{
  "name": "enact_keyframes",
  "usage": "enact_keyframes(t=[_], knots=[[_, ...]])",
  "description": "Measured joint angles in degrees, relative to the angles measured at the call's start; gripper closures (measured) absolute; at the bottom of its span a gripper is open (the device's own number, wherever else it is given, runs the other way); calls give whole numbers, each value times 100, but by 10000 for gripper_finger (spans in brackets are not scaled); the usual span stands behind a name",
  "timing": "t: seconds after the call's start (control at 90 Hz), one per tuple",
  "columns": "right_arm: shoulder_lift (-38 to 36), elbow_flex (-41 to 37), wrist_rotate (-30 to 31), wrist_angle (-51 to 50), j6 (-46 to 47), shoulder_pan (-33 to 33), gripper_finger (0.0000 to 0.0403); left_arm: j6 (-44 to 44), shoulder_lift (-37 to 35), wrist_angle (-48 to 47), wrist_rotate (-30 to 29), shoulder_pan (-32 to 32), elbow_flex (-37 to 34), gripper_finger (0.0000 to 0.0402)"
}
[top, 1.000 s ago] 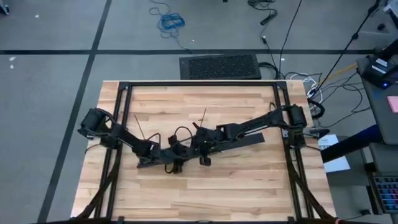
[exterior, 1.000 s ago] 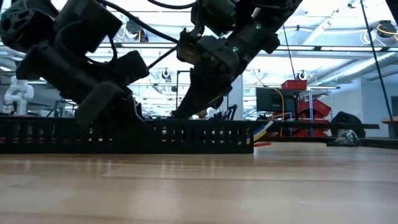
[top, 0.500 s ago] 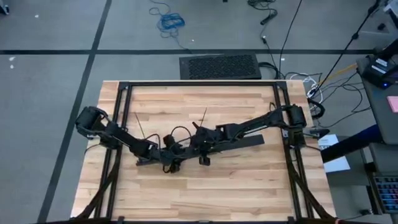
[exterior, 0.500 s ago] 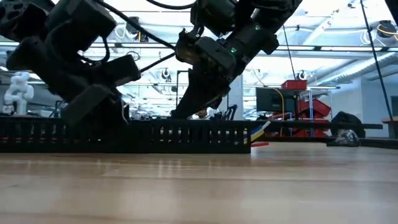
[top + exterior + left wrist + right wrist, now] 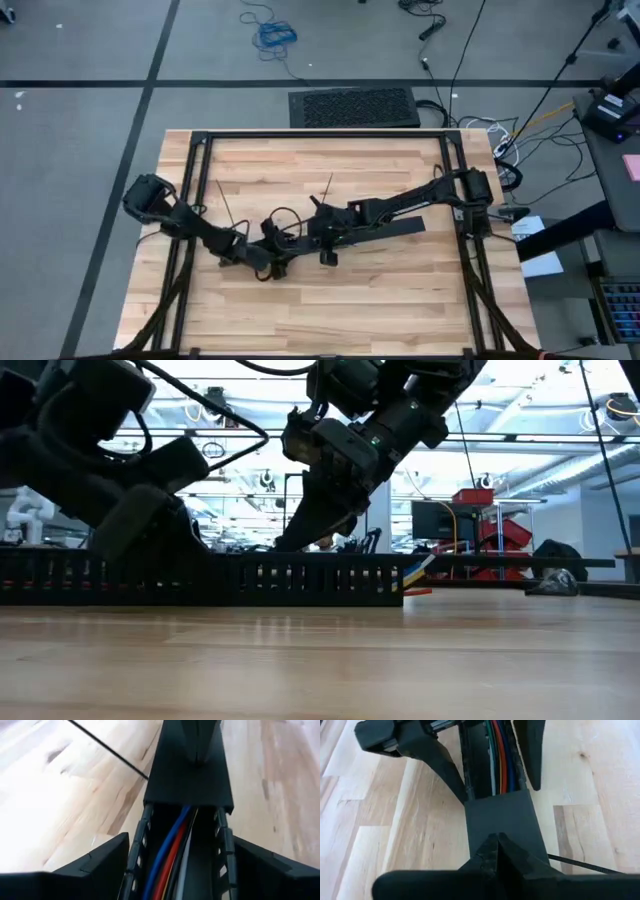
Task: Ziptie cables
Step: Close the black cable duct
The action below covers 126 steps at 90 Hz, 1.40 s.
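At mid-table, my left gripper (image 5: 268,262) has slid along the slotted bar (image 5: 250,580), fingers spread wide astride it; the right gripper (image 5: 496,851) pinches the bar's lid. The cables (image 5: 498,767) lie inside the channel, ziptie tails sticking out from its side.

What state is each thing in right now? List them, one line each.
left gripper: open, fingers straddling the slotted bar.
right gripper: shut, tips on the cover.
cables: lying inside the bar's open channel, running under the cover; no tie visible around them.
slotted bar: flat on the table, part covered, part open.
cover: seated over one stretch of the bar.
ziptie: at the bar, its straight tail sticking out from the side.
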Motion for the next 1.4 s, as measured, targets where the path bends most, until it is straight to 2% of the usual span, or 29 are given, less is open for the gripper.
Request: enact_keyframes(t=[0.222, 0.433, 0.622, 0.778, 0.878, 0.989, 1.1, 1.211, 1.4], knots=[[29, -5, 0, 224, 157, 0, 403, -177, 301, 237, 2, -16, 11, 114], [371, 1, -251, 1121, 315, -2, 403, -133, 311, 174, 39, -33, 11, 114], [290, -7, -233, 1450, 25, 33, 403, -90, 320, 105, 42, -28, 9, 114], [-337, -42, -244, 984, -252, 87, 402, -93, 320, 18, 108, -20, 22, 114], [-791, 0, 44, 401, -388, 76, 402, 30, 320, 18, 188, 32, 17, 114], [-942, -14, 313, -361, -402, 64, 402, 141, 322, 22, 382, 179, 13, 114], [-922, -9, 316, -653, -377, 76, 402, 224, 324, 49, 517, 321, 13, 114], [-583, -9, 333, -677, -378, 68, 403, 315, 324, 63, 619, 411, 13, 114], [-65, 18, 2, -36, -374, -34, 403, 378, 324, 97, 748, 495, -2, 114]])
